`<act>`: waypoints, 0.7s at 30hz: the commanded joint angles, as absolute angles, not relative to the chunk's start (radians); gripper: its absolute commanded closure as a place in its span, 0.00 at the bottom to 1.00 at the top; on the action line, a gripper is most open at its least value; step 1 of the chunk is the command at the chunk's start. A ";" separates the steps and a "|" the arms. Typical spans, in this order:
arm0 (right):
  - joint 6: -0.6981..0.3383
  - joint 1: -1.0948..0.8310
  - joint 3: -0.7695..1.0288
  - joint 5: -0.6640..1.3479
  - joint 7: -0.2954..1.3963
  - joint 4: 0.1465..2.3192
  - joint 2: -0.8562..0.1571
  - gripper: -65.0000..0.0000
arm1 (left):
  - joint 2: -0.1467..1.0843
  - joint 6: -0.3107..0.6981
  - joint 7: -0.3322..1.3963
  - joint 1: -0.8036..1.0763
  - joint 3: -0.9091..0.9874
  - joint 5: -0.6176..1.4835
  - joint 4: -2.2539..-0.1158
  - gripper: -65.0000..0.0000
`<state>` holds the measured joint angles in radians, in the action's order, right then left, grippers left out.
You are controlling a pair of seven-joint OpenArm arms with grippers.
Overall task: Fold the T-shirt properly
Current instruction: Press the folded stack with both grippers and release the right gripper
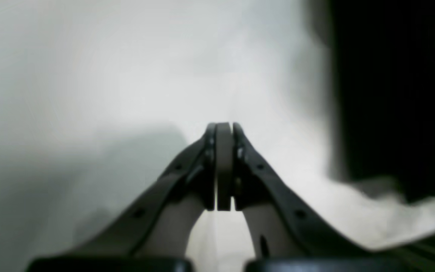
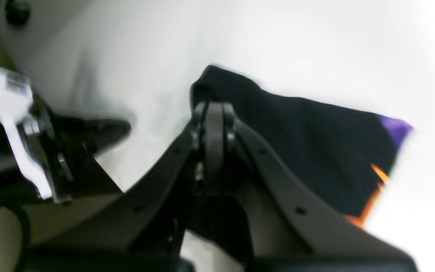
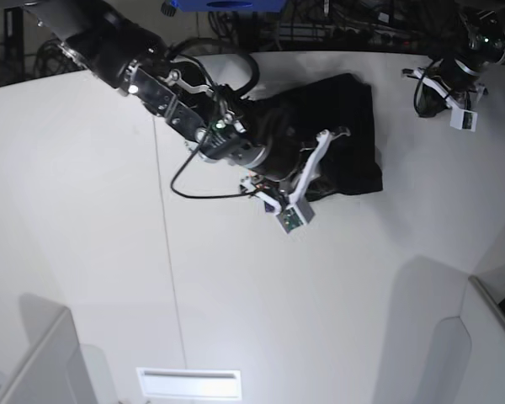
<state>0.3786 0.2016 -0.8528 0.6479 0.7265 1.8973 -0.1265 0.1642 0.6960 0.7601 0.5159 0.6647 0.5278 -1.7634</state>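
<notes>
Right end effector [image 2: 213, 113] closed above soft black T-shirt [image 2: 308, 151], left end effector [image 1: 223, 130] pressed together, smooth white table [image 3: 236, 295]

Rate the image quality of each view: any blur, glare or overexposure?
Left wrist view: heavily blurred, only the shut left gripper is fairly sharp. Right wrist view: soft with motion blur, and the table blows out to white right of the T-shirt. Base view: sharpest, evenly lit, with soft shadows at the lower corners.

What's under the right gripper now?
The black T-shirt lies under the right gripper, on the white table. The gripper looks shut, with no cloth pinched between its fingers.
</notes>
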 commanded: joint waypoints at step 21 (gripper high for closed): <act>0.363 -0.013 -0.633 0.657 0.707 1.975 -0.275 1.00 | 0.081 0.698 0.886 0.401 0.659 0.858 -1.736 0.07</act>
